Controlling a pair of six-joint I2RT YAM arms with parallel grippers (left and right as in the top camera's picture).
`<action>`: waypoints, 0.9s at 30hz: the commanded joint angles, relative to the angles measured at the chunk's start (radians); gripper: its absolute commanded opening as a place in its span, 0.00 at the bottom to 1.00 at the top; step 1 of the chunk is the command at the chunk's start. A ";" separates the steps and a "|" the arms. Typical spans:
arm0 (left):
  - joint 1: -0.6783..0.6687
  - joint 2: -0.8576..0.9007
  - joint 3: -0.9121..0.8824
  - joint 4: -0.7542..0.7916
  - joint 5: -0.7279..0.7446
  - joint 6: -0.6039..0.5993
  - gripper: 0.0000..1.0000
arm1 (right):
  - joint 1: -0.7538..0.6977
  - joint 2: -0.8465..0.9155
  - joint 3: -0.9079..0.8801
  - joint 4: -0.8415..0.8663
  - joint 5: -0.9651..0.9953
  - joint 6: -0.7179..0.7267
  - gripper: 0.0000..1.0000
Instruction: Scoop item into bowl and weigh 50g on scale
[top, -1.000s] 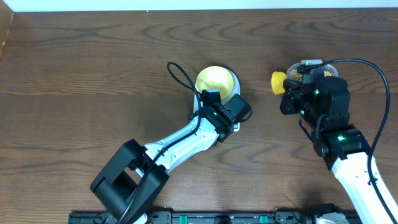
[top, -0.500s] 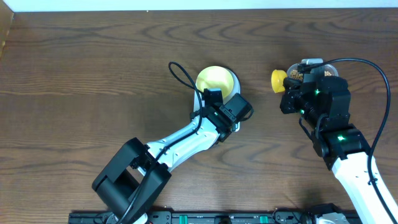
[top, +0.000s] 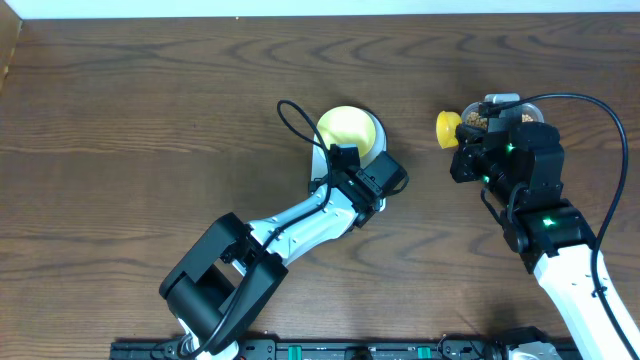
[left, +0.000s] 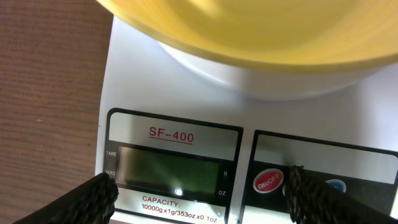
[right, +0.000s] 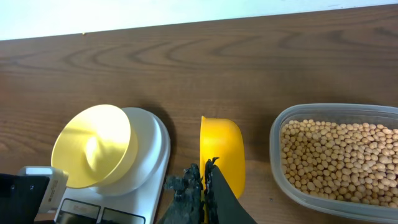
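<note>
Left arm (top: 300, 215) swung slightly right, my left hand (left: 202, 198) stays wide above the scale (left: 180, 134) buttons, presumably for taring, while my right hand (right: 204, 183) clamps the yellow scoop (right: 222, 155).

model: "SF-400" in red, underlined, stood on the scale (left: 174, 99) face just above the LCD (left: 168, 173)
LCD left edge: tiny "TARE" over "ZERO", first letters barely legible
LCD right edge: "g" over "oz"
below LCD: "CAPACITY: 10000g x1g/353oz x0.1oz", black on white, along the scale's front edge
red button (left: 267, 183): read "ON/OFF" in white, right of the LCD
overhead + right wrist: scale print was too small to read
</note>
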 joint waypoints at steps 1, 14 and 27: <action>0.004 0.019 -0.008 -0.006 -0.008 0.007 0.89 | -0.001 -0.008 0.016 0.004 0.007 -0.015 0.01; 0.004 0.019 -0.008 -0.019 -0.049 0.006 0.89 | -0.001 -0.008 0.016 0.004 0.007 -0.015 0.01; 0.006 0.019 -0.008 -0.014 -0.069 0.006 0.88 | -0.001 -0.008 0.016 0.003 0.007 -0.014 0.01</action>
